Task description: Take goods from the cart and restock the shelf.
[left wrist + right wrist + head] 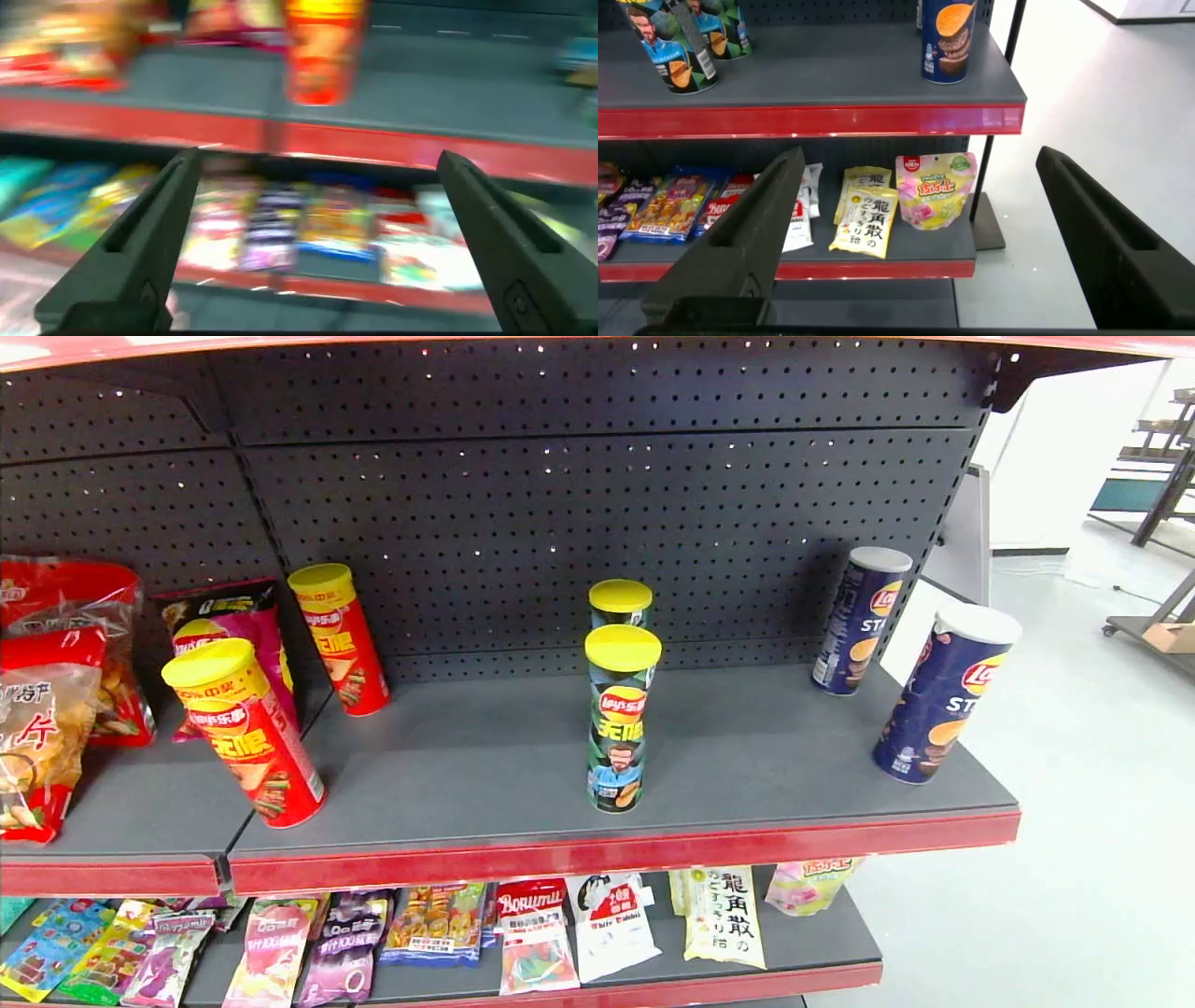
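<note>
The grey shelf (747,775) with a red front edge carries crisp cans. Two red cans (247,733) with yellow lids stand at its left, two green cans (621,719) in the middle, one behind the other, and two dark blue cans (943,695) at the right. My left gripper (318,233) is open with nothing between its fingers, facing the shelf's red edge below a red can (322,47). My right gripper (920,238) is also open and holds nothing, in front of the lower shelf, below a blue can (945,39) and the green cans (682,42).
Snack bags (56,691) lie on the neighbouring shelf at the left. The lower shelf (822,938) holds several candy and snack packets (532,933). Open floor (1083,803) lies to the right of the shelf unit, with a trolley frame (1158,616) farther off.
</note>
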Tool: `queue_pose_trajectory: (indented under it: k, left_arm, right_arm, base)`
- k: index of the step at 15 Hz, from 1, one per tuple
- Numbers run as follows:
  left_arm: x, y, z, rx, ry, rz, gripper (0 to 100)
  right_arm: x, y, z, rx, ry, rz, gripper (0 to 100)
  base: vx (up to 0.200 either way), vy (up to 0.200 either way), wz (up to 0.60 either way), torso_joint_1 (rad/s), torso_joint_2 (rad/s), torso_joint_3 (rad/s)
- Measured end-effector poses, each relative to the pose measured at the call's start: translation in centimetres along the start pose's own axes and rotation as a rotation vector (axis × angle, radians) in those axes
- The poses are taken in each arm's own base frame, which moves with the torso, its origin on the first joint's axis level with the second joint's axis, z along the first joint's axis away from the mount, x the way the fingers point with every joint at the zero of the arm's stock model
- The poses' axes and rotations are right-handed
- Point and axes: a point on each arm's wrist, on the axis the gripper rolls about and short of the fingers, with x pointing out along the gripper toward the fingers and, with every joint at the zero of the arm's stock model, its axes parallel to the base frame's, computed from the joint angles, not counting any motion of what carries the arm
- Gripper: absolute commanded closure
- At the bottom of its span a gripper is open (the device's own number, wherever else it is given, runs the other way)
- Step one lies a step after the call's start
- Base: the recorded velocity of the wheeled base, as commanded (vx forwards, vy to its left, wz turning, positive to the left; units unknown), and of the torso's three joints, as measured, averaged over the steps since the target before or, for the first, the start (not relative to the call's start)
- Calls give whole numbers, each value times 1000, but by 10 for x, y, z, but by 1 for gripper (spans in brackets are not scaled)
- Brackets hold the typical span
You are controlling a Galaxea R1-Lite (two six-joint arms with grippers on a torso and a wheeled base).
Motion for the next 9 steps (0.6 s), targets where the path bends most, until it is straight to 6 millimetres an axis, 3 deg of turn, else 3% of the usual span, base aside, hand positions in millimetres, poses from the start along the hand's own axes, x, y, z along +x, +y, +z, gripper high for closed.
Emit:
queue_pose_trajectory:
  k: [5,9]
  left_arm:
    - [-1,2,-1,22,3,-106,0]
    - [-5,6,-3,-20,-50,-36,0]
  right_arm:
    - [0,0,0,0,0,-6,0]
    - [0,0,0,-1,-2,-4,0]
  base:
    - [0,0,0,0,0,0]
    - [0,0,0,0,0,0]
